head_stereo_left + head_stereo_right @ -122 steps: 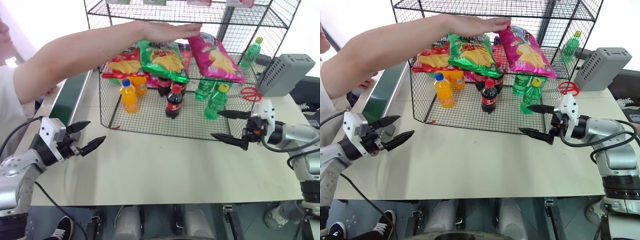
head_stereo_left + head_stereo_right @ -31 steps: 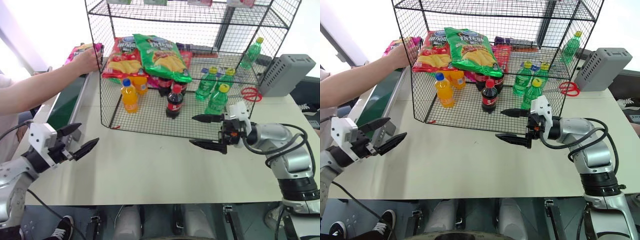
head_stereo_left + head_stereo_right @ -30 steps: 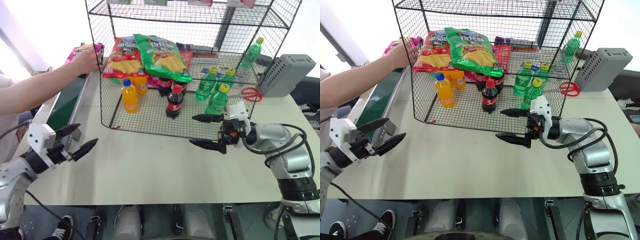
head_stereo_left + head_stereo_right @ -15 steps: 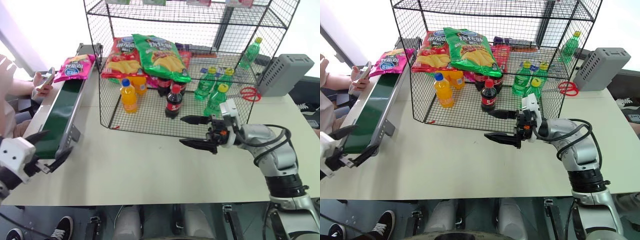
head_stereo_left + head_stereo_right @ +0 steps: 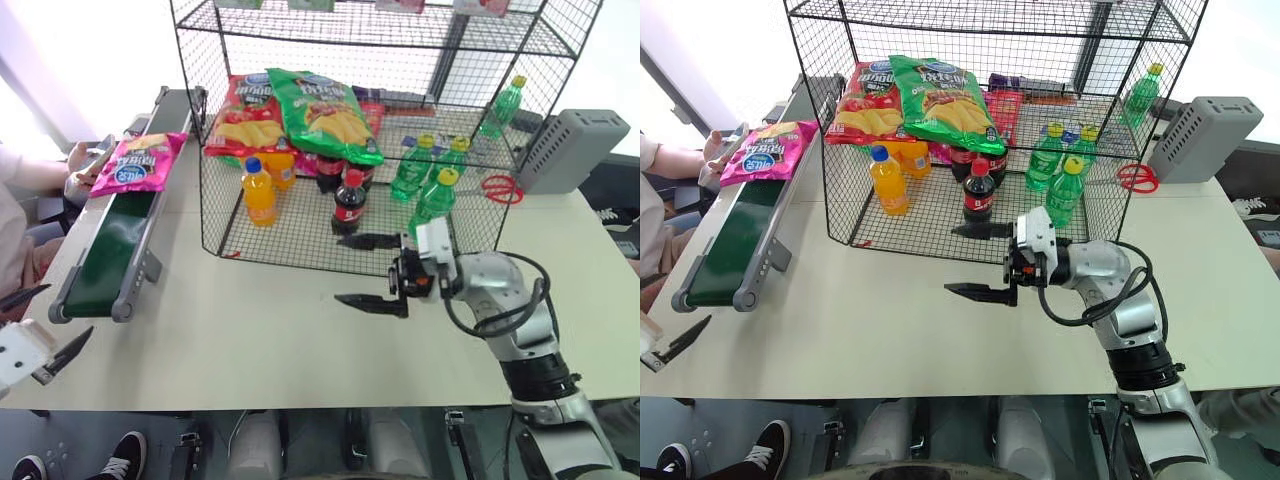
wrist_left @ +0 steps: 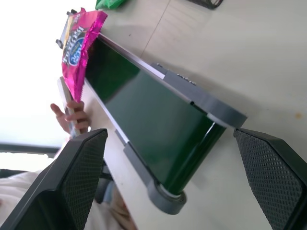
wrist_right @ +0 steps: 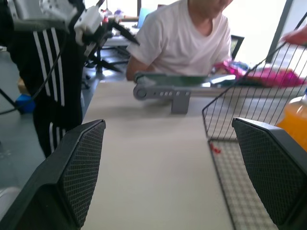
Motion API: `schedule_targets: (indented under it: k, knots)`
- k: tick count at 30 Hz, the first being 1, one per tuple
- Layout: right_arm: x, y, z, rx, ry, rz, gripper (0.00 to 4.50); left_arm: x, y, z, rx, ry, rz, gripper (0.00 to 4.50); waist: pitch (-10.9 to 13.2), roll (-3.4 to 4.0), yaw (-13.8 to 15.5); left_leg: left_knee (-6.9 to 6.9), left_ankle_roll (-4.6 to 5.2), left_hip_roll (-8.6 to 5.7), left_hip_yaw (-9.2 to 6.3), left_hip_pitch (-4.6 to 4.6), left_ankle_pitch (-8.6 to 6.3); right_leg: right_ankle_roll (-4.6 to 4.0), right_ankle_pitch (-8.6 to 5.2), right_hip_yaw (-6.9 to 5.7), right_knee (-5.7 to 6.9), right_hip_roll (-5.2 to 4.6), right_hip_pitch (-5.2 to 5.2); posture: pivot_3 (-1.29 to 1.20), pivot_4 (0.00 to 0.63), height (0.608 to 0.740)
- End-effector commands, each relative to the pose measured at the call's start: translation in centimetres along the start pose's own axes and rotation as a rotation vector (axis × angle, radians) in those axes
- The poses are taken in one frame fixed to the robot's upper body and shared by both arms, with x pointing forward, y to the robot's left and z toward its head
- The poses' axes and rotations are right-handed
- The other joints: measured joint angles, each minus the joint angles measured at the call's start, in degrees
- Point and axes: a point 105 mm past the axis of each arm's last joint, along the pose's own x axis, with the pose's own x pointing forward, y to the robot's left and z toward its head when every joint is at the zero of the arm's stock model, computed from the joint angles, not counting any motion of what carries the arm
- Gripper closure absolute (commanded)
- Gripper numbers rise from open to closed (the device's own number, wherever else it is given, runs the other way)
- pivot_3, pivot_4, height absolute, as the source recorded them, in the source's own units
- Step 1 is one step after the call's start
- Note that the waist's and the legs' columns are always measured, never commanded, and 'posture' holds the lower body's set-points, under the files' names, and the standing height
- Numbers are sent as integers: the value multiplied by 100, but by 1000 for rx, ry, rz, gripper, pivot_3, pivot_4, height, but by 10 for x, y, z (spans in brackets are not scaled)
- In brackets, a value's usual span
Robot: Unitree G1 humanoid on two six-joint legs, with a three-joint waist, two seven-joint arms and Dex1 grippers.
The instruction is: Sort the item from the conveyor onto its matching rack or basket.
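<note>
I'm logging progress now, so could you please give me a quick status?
Both grippers, left and right, open, empty. Pink chip bag on conveyor, far end. Person's hand beside it.

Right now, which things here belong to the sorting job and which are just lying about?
Job: pink chip bag on the conveyor; black wire rack; both open grippers, left, right.

Lying about: grey box, red scissors.

Green chip bag [image 5: 325,113], red chip bag [image 5: 243,118], orange bottle [image 5: 257,193], red scissors [image 5: 501,187].
</note>
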Motion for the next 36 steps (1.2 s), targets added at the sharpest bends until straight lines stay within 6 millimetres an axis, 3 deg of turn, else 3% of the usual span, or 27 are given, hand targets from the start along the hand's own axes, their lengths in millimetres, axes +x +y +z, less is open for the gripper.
schedule_targets:
  k: [1, 8, 16, 36]
  knots:
    - [0, 0, 9, -20, -13, 12, 95, -7, 11, -3, 77, 22, 24, 0, 0, 0, -9, 0, 0, 1, -1, 1, 0, 0, 0, 0, 0, 2, 0, 0, 150, 740]
    - [4, 0, 14, -1, -29, 17, 95, -13, 11, -26, 191, 116, 24, 0, 0, 0, -65, -3, 0, 3, 2, 1, 0, -1, 0, 0, 0, 2, -2, 0, 150, 740]
    - [2, -5, 17, -14, -22, 5, 95, -10, 11, -34, 239, 123, 92, 0, 0, 0, -104, -4, 0, 4, 1, 0, -1, 0, 1, -2, 1, -1, -3, 0, 150, 740]
    - [-4, -11, 18, -26, 9, -22, 95, 9, 3, -30, 252, 88, 83, 0, -1, -1, -111, -6, 0, 5, 4, 0, -1, 0, 1, -3, 2, -5, -4, 0, 150, 740]
